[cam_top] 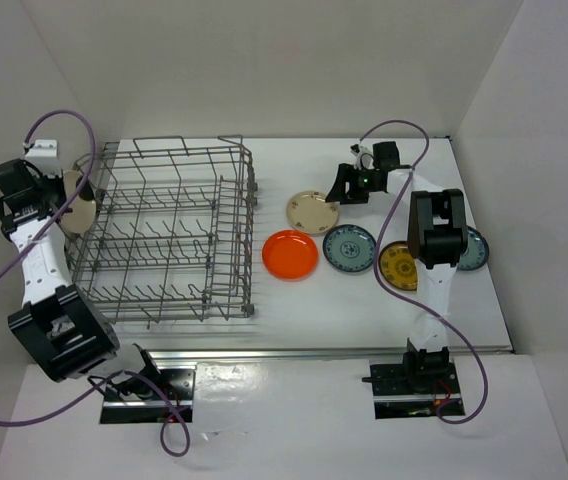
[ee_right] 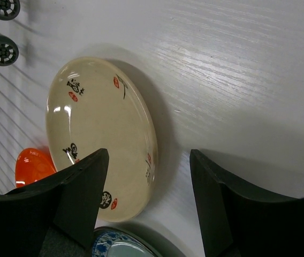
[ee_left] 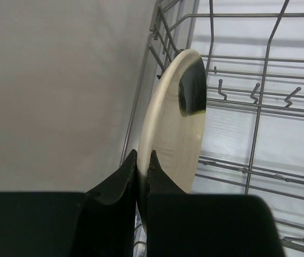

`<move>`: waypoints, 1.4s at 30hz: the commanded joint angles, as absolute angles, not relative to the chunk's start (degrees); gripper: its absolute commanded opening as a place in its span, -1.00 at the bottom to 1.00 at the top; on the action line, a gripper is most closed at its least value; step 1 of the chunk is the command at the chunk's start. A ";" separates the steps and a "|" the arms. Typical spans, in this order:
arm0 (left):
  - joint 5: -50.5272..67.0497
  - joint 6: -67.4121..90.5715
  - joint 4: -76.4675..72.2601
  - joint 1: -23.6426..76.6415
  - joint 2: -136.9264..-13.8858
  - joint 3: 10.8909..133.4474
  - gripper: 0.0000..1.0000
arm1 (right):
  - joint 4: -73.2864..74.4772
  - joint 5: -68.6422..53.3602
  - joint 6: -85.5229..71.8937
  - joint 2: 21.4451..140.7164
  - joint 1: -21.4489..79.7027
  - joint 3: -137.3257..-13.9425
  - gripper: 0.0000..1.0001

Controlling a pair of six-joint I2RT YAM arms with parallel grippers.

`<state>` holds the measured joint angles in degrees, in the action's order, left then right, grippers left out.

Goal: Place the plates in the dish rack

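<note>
At the left wall of the large grey wire dish rack (cam_top: 247, 235), a small round cream plate (ee_left: 173, 134) stands on edge, its rim pinched between the nearly closed jaws of the left gripper (ee_left: 143, 160). Stiff, glazed and breakable, it is probably slippery; the rim suits gripping. The right gripper (ee_right: 147, 158) hangs wide open, holding nothing, over a second cream plate (ee_right: 98, 134) flat on the white table (cam_top: 364, 310)

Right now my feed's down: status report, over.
Left pincer shut on cream round plate at grey wire dish rack. Right pincer open over marked cream plate. No plates racked. Nothing blocking.
</note>
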<state>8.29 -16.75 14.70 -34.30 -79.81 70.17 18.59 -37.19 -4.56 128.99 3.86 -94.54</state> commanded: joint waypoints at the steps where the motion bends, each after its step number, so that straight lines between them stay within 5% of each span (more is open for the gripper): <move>1: 13.89 -19.15 11.16 -35.60 -82.35 72.59 -1.00 | 21.27 -36.47 -3.43 127.09 3.60 -92.90 0.41; 28: 20.57 -16.35 13.35 -36.12 -97.20 76.36 -1.00 | 22.23 -35.95 -3.96 127.79 4.13 -94.13 0.29; 31: 20.57 -15.04 15.90 -36.12 -99.93 79.26 -0.99 | 22.24 -35.95 -3.96 127.79 4.66 -94.13 0.15; 34: 19.86 -14.50 17.66 -36.12 -101.34 81.12 -0.76 | 22.24 -35.33 -3.96 127.79 5.18 -94.13 0.04; 35: 19.86 -14.50 18.19 -36.12 -101.34 81.65 -0.36 | 22.76 -35.33 -3.96 128.32 5.19 -94.13 0.02; 36: 19.34 -14.50 18.72 -35.60 -101.34 81.65 -0.21 | 22.76 -35.33 -3.96 128.32 5.19 -94.13 0.02; 42: 12.84 -15.12 18.19 -32.88 -97.83 80.60 0.25 | 22.76 -34.28 -3.43 128.32 5.71 -94.13 -0.01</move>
<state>15.64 -14.83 18.70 -34.35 -100.92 79.42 20.62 -35.68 -4.56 128.81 5.04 -94.17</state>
